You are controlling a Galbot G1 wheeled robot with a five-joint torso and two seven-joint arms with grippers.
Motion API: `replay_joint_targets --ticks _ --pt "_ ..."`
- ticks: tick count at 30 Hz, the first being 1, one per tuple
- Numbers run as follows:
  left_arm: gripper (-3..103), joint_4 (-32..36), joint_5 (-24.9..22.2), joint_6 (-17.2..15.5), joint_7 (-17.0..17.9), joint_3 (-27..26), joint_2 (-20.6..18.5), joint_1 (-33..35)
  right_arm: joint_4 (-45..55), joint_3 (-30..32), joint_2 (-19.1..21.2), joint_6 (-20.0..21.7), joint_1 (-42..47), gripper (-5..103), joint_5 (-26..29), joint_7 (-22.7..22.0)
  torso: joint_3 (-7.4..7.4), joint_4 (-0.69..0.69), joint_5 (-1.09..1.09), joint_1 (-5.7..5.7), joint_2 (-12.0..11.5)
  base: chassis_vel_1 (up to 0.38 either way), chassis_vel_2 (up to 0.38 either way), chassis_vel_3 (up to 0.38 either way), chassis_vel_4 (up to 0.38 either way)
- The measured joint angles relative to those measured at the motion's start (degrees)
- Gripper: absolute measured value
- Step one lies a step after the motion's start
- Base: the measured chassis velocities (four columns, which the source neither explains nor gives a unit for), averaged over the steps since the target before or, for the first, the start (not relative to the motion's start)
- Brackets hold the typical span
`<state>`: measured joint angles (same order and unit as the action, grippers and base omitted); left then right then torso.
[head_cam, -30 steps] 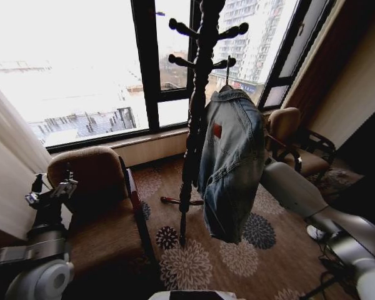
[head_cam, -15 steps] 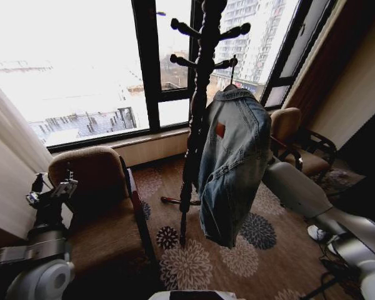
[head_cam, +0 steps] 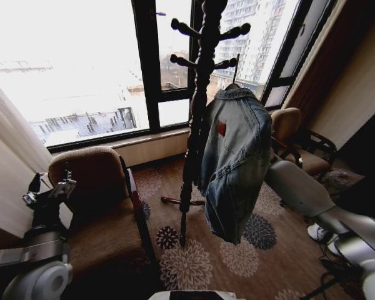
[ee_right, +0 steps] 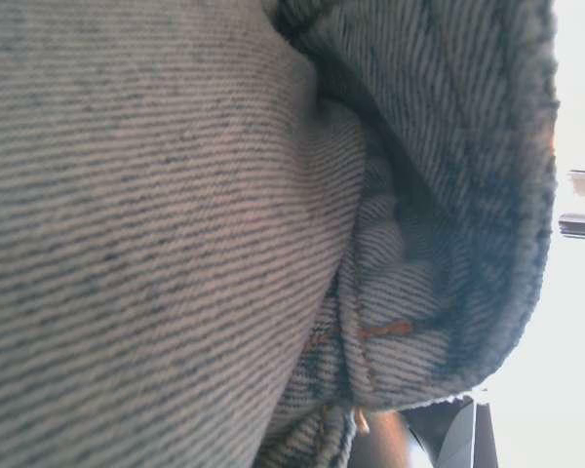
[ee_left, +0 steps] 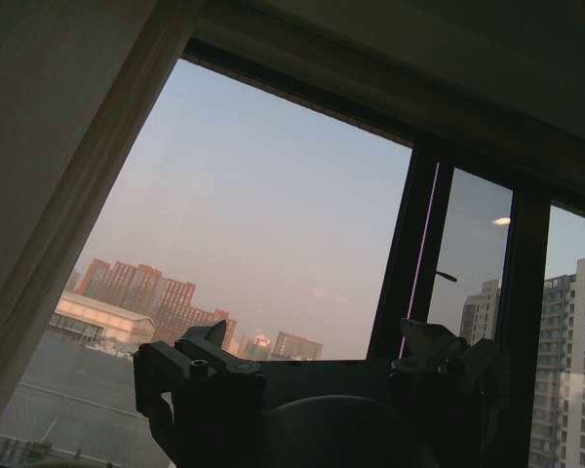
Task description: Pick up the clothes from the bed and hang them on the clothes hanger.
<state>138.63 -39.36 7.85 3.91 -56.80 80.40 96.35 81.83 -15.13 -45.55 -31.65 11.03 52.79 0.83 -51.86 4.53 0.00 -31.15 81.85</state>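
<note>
Nudges jacket (head_cam: 234,162) on hanger (head_cam: 235,67) rightward past rack peg (head_cam: 224,63), not yet hooked; right arm's (head_cam: 297,190) grip untellable behind denim, left gripper (head_cam: 50,187) wide, idle.

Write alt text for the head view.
A light-blue denim jacket hangs on a hanger beside a dark wooden coat stand before a window; the right arm reaches behind it. The left gripper rests raised over a brown armchair.

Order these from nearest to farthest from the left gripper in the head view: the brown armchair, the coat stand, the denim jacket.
From the left gripper:
1. Brown armchair, directly beside it.
2. Coat stand, at centre.
3. Denim jacket, hanging on the stand's far side.
</note>
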Motion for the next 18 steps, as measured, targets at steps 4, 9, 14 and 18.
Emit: replay_joint_targets --ticks 4,9,14,18 --pt "100 0.00 0.00 0.12 -0.05 -0.03 0.09 0.10 -0.35 -0.31 -0.56 0.05 -0.16 16 -0.06 0.08 0.00 0.00 0.00 0.00 0.00 0.000 0.000 0.000 0.000" --pt "100 -0.10 0.00 0.13 -0.07 0.05 0.11 -0.13 -1.18 -0.88 -1.12 0.35 -0.98 16 -0.11 0.32 0.00 -0.02 0.00 0.00 0.00 0.000 0.000 0.000 0.000" --pt "100 -0.41 0.02 0.13 -0.09 0.30 0.18 -0.45 -1.58 -1.16 -1.27 0.60 -1.46 16 -0.11 0.42 0.00 -0.03 -0.01 0.00 0.00 0.000 0.000 0.000 0.000" --pt "100 -0.93 0.11 0.14 -0.12 0.71 0.27 -1.03 -1.59 -1.33 -1.04 1.04 -1.53 16 -0.03 0.43 0.00 -0.02 0.00 0.00 0.00 0.000 0.000 0.000 0.000"
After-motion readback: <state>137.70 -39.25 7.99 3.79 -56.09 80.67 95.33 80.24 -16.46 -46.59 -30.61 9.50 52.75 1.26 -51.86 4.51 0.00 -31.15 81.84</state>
